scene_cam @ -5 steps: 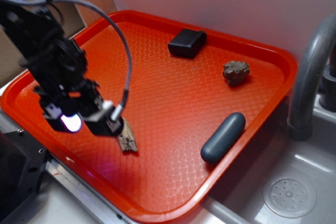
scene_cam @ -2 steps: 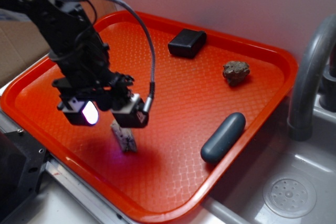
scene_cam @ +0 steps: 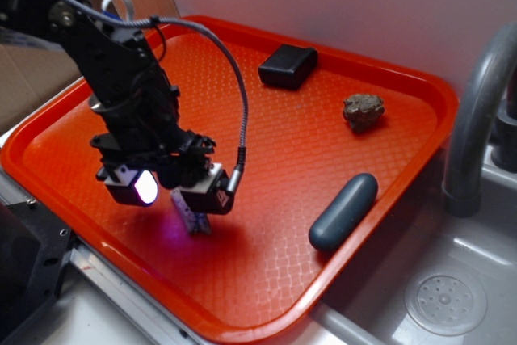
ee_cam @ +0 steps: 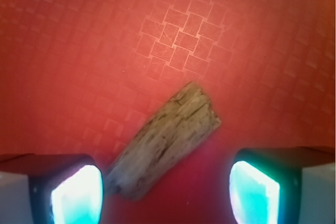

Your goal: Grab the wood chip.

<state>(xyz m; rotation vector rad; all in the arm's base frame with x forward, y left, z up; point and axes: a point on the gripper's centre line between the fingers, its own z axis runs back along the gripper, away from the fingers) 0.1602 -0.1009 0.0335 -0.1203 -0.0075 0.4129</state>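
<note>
The wood chip (ee_cam: 165, 140) is a pale, streaked sliver lying at a slant on the red tray (ee_cam: 79, 51). In the wrist view its lower end lies close to my left fingertip, its upper end reaches up and to the right. My gripper (ee_cam: 165, 195) is open, its two glowing pads (ee_cam: 79, 195) wide apart, nothing held. In the exterior view the gripper (scene_cam: 174, 191) hangs low over the tray's near left part, and the wood chip (scene_cam: 192, 217) shows just under it, partly hidden by the fingers.
On the red tray (scene_cam: 266, 159) lie a black block (scene_cam: 287, 65) at the back, a lumpy rock (scene_cam: 363, 111) at the right, and a dark grey capsule (scene_cam: 343, 211) near the right rim. A grey faucet (scene_cam: 472, 119) and a sink (scene_cam: 444, 300) stand to the right.
My arm has swung right and toward the tray's middle, then lowered, so the gripper now hangs over the wood chip. The chip lies where it was.
</note>
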